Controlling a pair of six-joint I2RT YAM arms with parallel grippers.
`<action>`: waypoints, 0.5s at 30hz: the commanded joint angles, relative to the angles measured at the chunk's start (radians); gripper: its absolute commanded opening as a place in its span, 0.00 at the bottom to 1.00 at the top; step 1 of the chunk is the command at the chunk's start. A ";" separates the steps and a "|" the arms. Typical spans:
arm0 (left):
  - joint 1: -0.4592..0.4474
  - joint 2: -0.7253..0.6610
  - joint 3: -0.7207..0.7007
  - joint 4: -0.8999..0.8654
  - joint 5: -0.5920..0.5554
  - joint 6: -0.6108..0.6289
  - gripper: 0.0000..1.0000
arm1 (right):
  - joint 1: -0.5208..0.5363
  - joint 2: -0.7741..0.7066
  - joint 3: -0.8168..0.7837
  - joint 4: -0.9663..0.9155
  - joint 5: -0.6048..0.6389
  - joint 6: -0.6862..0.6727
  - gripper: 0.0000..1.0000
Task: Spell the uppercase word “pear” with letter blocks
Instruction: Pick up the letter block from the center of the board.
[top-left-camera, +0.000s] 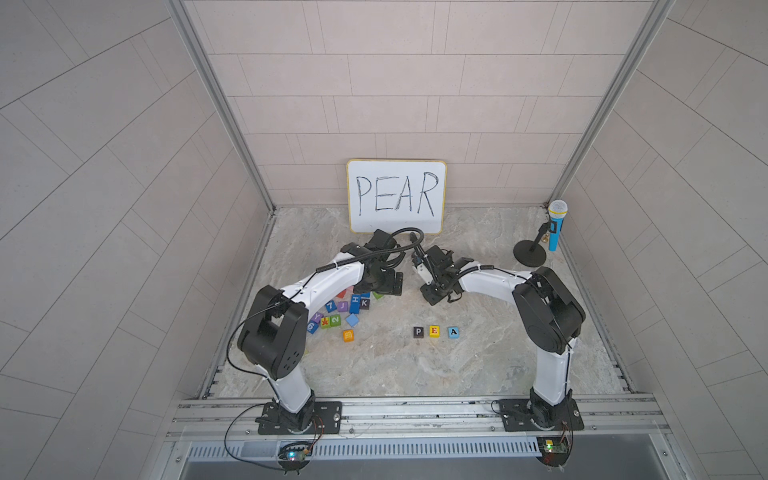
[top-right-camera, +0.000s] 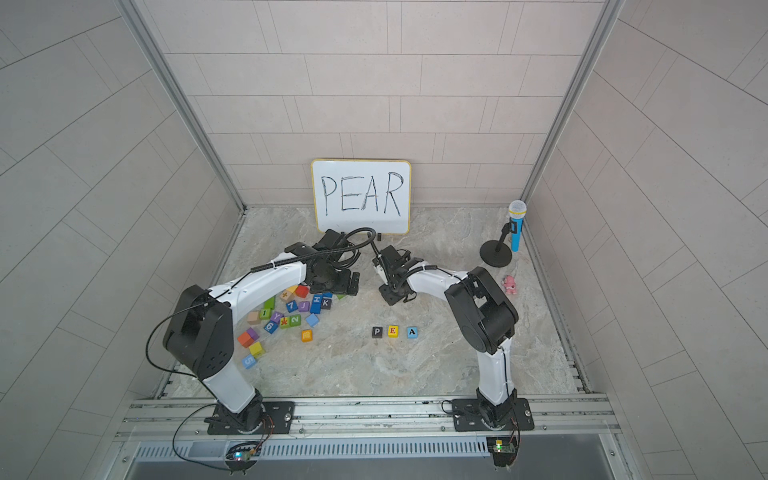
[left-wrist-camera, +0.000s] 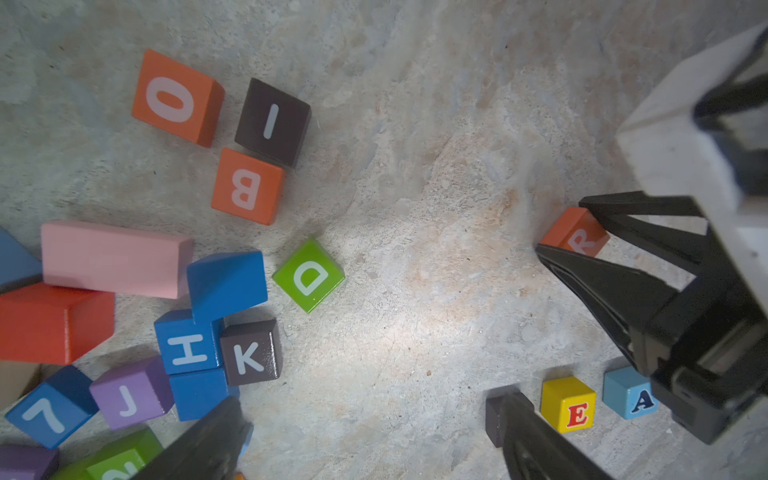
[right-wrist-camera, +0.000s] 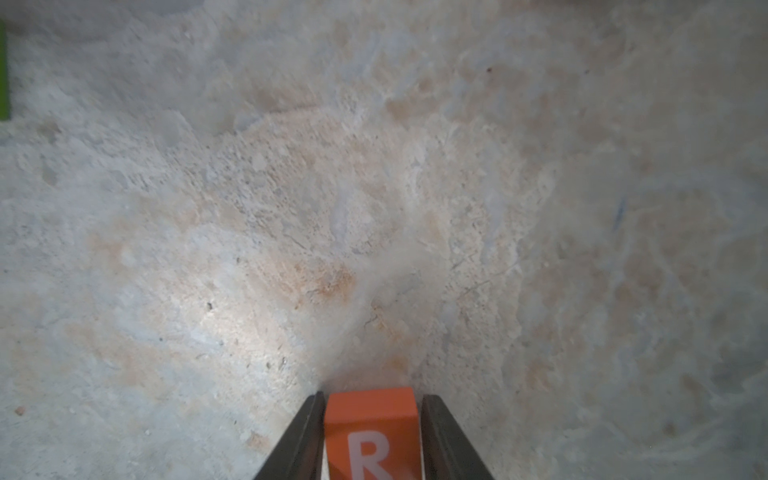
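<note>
Behind the A block (top-left-camera: 453, 332), my right claw (right-wrist-camera: 372, 395) squeezes the R block (right-wrist-camera: 370, 432), snugly I think, to finish the word; my left claw (left-wrist-camera: 374, 457) hangs wide open, out of the way.

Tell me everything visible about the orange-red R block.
The R block is a small orange-red cube with a painted-wood look and a white R on one face. It appears to rest on the marbled table, apart from the P-E-A row, between the right gripper's black fingers, which close against two opposite sides.
</note>
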 joint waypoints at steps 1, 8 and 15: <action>0.002 -0.026 -0.004 -0.005 0.003 0.006 1.00 | -0.002 -0.011 -0.012 -0.013 -0.007 0.010 0.41; 0.001 -0.048 -0.012 0.004 0.010 0.002 1.00 | -0.003 -0.056 -0.014 -0.015 0.015 0.057 0.37; 0.001 -0.065 -0.013 0.005 0.007 -0.001 1.00 | -0.004 -0.069 -0.014 -0.020 0.020 0.082 0.34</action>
